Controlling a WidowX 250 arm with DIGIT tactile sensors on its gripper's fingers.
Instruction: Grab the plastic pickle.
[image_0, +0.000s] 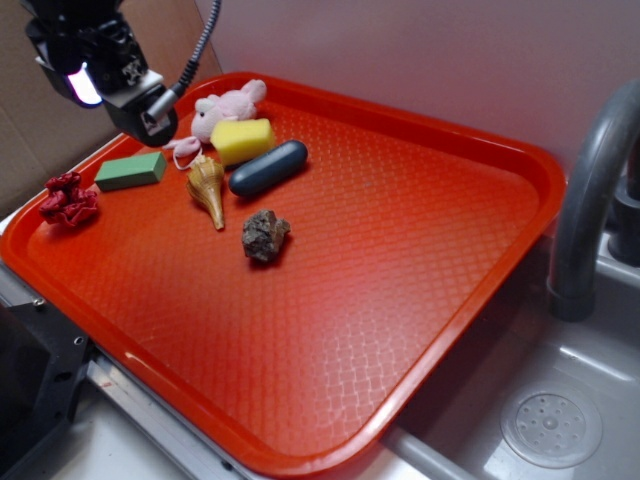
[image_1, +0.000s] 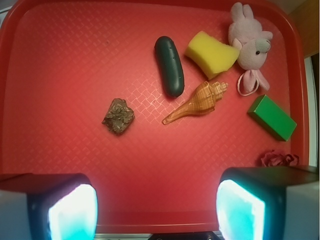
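The plastic pickle (image_0: 268, 168) (image_1: 169, 65) is a smooth dark capsule lying flat on the red tray (image_0: 420, 250) (image_1: 60, 60), to the right of a yellow sponge (image_0: 242, 140) (image_1: 212, 54) and a tan seashell (image_0: 208, 188) (image_1: 197, 102). My gripper (image_0: 100, 85) (image_1: 157, 212) hangs high above the tray's far left corner, well apart from the pickle. It is open, with its two glowing pads (image_1: 74, 212) spread wide and only bare tray between them.
A grey-brown rock (image_0: 264, 235) (image_1: 118, 116) lies in front of the pickle. A pink plush bunny (image_0: 228, 105) (image_1: 250, 45), a green block (image_0: 131, 171) (image_1: 271, 117) and a crumpled red thing (image_0: 68, 198) (image_1: 277, 159) sit near the tray's left end. A sink with a grey faucet (image_0: 590, 190) is to the right.
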